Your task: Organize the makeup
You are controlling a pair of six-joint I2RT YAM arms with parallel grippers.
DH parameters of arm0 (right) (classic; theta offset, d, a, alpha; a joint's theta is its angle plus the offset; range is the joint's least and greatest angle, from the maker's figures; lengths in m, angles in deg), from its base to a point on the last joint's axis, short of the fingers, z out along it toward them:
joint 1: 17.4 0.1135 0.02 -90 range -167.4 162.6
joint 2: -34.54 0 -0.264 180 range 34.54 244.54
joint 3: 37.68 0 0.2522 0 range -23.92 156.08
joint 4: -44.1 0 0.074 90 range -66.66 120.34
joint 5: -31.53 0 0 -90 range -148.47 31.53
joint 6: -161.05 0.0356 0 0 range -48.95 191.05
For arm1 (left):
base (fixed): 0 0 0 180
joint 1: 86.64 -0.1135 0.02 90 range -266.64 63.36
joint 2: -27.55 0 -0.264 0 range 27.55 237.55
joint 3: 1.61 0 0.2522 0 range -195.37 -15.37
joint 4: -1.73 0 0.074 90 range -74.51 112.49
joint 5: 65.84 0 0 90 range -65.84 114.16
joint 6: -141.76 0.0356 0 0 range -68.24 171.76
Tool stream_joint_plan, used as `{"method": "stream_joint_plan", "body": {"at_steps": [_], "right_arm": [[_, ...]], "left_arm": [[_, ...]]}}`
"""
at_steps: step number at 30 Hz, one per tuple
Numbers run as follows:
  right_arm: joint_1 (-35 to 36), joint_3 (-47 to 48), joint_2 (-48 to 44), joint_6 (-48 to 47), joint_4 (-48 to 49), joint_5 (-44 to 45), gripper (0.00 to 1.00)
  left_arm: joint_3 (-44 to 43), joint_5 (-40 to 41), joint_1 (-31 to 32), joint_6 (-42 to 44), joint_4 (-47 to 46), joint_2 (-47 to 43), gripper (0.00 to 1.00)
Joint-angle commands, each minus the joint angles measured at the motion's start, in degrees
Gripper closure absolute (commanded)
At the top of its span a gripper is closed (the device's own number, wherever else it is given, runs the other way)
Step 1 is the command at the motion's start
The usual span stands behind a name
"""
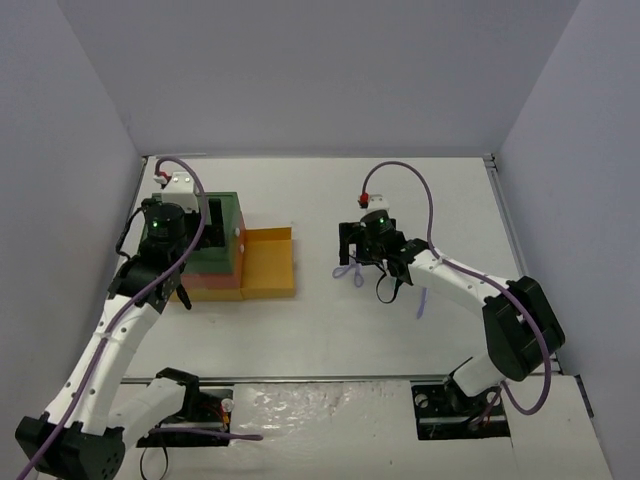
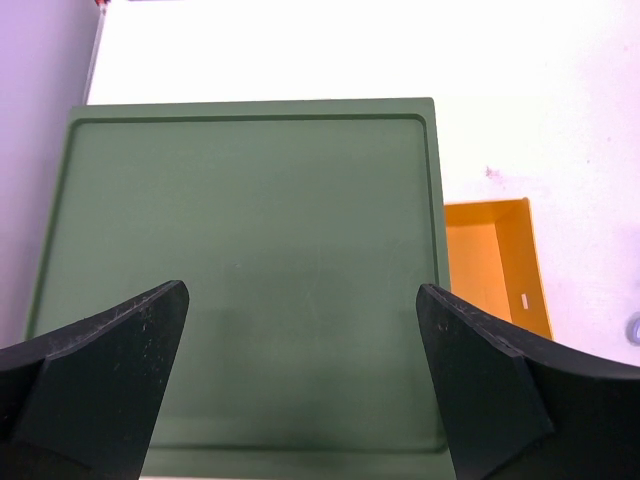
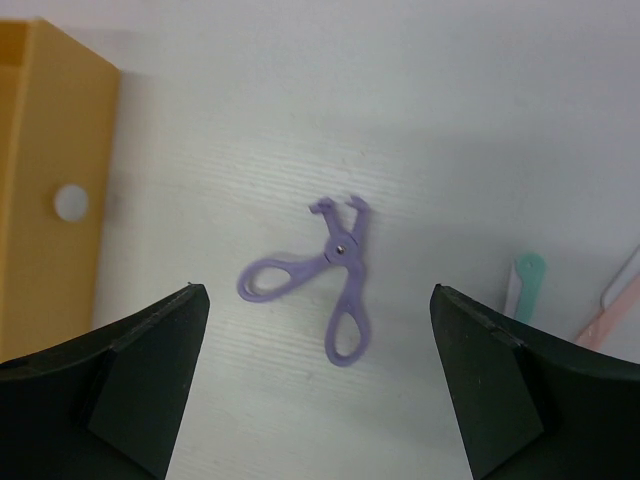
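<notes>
A lavender scissor-like tool [image 3: 330, 275] lies flat on the white table, handles spread, just ahead of and between the fingers of my right gripper [image 3: 318, 292], which hangs open above it with nothing in it. From above, the tool [image 1: 348, 270] shows at the left of the right gripper [image 1: 370, 258]. A mint stick [image 3: 525, 283] and a pale pink stick [image 3: 612, 312] lie to the right; a lavender stick [image 1: 422, 302] lies by the right arm. My left gripper [image 2: 302, 290] stands open and empty over the green top of the drawer box [image 2: 250, 230].
The drawer box [image 1: 222, 215] stands at the left, with its yellow drawer [image 1: 268, 262] pulled out toward the middle. That drawer [image 3: 45, 180] also borders the left of the right wrist view. Grey walls enclose the table on three sides.
</notes>
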Motion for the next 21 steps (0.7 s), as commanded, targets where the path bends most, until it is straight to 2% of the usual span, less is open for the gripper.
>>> {"method": "stream_joint_plan", "body": {"at_steps": [1,8,18,19,21], "right_arm": [[-1.0,-2.7,-1.1,-1.1,2.7,-3.3,0.13],[-1.9,-4.9,4.4,-0.2,4.2,-2.6,0.23],[-2.6,-5.1,11.4,0.0,6.7,-2.6,0.45],[-2.6,-5.1,11.5,0.0,6.8,-2.4,0.5],[-2.6,-5.4,11.2,-0.2,6.6,-1.5,0.69]], "left_arm": [[-1.0,3.0,0.1,2.2,-3.3,-5.6,0.03],[2.3,5.4,0.1,3.5,-4.2,-15.1,0.03],[7.9,7.8,0.1,3.3,-4.4,-25.2,0.03],[8.3,7.8,0.1,3.1,-4.5,-25.8,0.03],[8.9,8.0,0.1,2.8,-4.6,-26.7,0.03]]}}
